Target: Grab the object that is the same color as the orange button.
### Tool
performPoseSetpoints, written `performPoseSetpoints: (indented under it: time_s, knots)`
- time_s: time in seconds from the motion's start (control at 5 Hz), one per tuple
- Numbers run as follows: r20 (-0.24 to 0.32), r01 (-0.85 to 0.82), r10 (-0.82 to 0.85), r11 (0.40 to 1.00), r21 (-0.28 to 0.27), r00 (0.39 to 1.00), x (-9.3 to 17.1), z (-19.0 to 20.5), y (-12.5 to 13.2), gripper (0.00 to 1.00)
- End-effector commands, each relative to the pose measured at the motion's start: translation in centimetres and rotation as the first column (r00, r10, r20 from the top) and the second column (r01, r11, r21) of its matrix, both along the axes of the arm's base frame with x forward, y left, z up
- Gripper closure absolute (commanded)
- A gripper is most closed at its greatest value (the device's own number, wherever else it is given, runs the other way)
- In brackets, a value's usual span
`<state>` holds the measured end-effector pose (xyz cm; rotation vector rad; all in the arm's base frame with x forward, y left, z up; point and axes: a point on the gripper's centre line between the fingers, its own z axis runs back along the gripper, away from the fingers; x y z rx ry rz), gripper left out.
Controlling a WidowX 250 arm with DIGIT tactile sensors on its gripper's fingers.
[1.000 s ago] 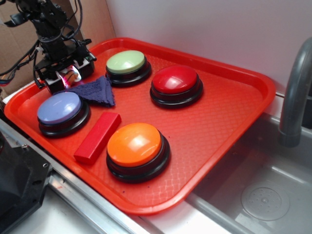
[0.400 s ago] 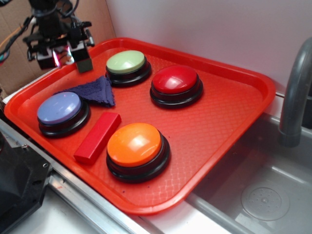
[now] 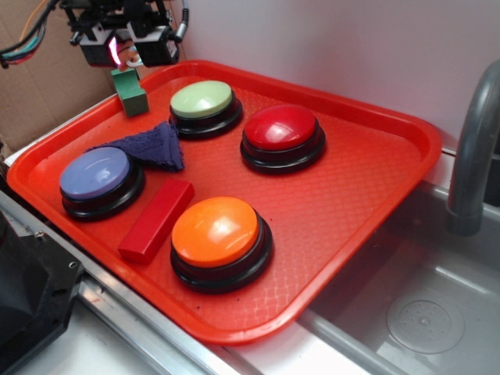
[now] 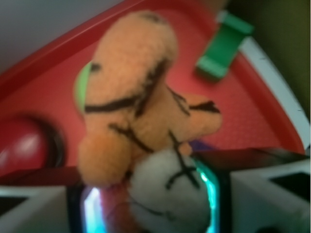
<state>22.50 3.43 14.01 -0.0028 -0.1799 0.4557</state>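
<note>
Tiger toy [image 4: 141, 111] fills my wrist view, orange with black stripes and a white face patch near the bottom edge, blurred from being so close to the lens. Its long axis runs up the picture, the white face end down between the gripper fingers [image 4: 252, 194] and the striped body pointing away toward the tray below. I read the gripper [image 3: 125, 56] as clamped on the toy, raised above the tray's far left corner. From the exterior view I can only make out a small pale-orange speck beside a pink glow at the fingers; the toy's shape is too small to tell there. The arm itself is cut off by the top edge.

Below the toy in the wrist view I see a green block [image 4: 224, 46] on the red tray [image 3: 375, 195], a sliver of the green button behind the toy's left side, and part of the red button at the left edge, both mostly hidden. In the exterior view the green block [image 3: 130, 91] sits just beneath the gripper, near the tray's rim. The orange button [image 3: 216, 231] sits at the near side, well apart from the gripper, with 1 long red block [image 3: 156, 220] just beside it. I also see a green button [image 3: 202, 100], a red button [image 3: 280, 127], a blue button [image 3: 97, 173] and a purple cloth [image 3: 150, 146] between them.
</note>
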Motion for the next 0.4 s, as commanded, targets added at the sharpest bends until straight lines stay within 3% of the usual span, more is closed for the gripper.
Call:
performPoseSetpoints:
  time_s: [0.0, 0.2]
  knots:
    - [0.067, 0.185, -0.185, 0.983, -0.001, 0.981, -1.99, 3.11, -1.2, 1.0]
    - [0.049, 0.184, -0.185, 0.983, 0.018, 0.982, -1.36, 2.76, -0.55, 1.0]
